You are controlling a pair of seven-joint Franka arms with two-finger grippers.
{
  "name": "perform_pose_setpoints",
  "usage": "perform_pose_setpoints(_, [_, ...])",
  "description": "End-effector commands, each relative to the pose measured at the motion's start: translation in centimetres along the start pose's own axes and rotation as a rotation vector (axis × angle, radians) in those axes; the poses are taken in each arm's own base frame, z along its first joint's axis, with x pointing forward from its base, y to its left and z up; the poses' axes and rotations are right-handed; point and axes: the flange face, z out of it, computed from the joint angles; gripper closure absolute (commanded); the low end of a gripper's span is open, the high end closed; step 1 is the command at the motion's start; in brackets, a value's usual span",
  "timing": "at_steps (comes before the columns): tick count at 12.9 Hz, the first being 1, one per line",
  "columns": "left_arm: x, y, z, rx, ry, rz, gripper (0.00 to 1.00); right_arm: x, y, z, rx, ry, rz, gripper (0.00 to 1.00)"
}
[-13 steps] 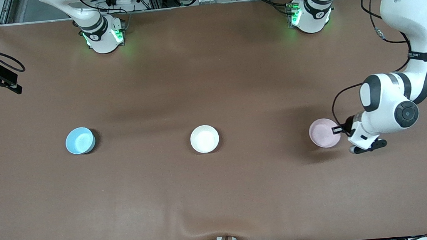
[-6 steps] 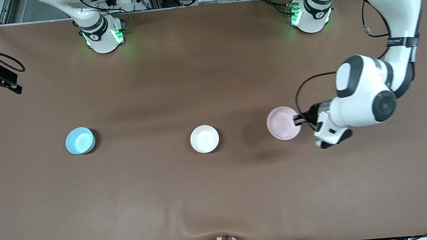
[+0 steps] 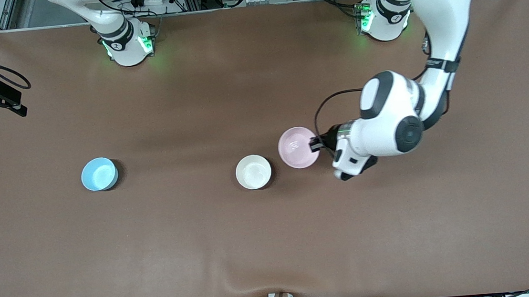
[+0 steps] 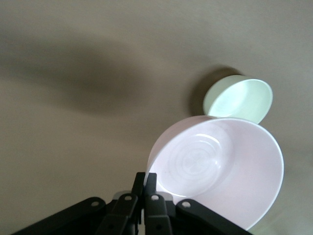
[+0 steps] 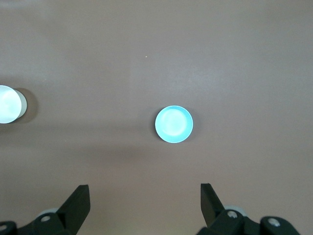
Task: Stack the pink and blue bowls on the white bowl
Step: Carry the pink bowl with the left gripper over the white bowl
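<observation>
Two fingers of the left gripper (image 3: 314,144) pinch the pink bowl (image 3: 297,147) by its rim, in the air beside the white bowl (image 3: 253,171). The plastic looks light, stiff and probably slippery, so the rim seems the best hold. The right gripper (image 5: 145,200) waits spread wide, high over the blue bowl (image 3: 98,174).

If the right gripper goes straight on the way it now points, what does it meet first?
Most likely the blue bowl, or the table just beside it. The right gripper, open, looks straight down, with the bowl ahead of its fingers; depth is unclear.
</observation>
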Motion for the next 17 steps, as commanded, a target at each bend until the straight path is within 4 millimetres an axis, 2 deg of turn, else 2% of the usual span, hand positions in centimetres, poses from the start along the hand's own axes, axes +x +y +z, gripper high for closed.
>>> perform_pose_setpoints(1, [-1.0, 3.9, 3.1, -0.052, 0.023, -0.046, 1.00, 0.0, 0.2, -0.2, 0.013, -0.002, 0.006, 0.00])
perform_pose_setpoints(2, [-1.5, 4.8, 4.6, -0.061, 0.037, -0.054, 1.00, 0.0, 0.3, -0.3, 0.015, 0.001, 0.008, 0.00])
perform_pose_setpoints(7, [-2.1, 7.6, 9.1, -0.128, 0.123, -0.002, 1.00, 0.0, 0.5, -0.2, 0.015, -0.002, 0.012, 0.00])
perform_pose_setpoints(9, [-2.5, 8.1, 10.6, -0.132, 0.149, 0.011, 1.00, 0.1, 0.5, -0.2, 0.015, 0.000, 0.012, 0.00])
perform_pose_setpoints(11, [-2.5, 8.2, 12.2, -0.127, 0.161, 0.018, 1.00, 0.1, 0.5, -0.2, 0.015, 0.000, 0.012, 0.00])
perform_pose_setpoints(14, [-1.5, 7.7, 14.0, -0.129, 0.171, 0.005, 1.00, 0.1, 0.6, -0.2, 0.015, 0.000, 0.014, 0.00])
perform_pose_setpoints(17, [-1.1, 7.5, 15.1, -0.128, 0.180, 0.004, 1.00, 0.1, 0.6, -0.1, 0.015, -0.003, 0.014, 0.00])
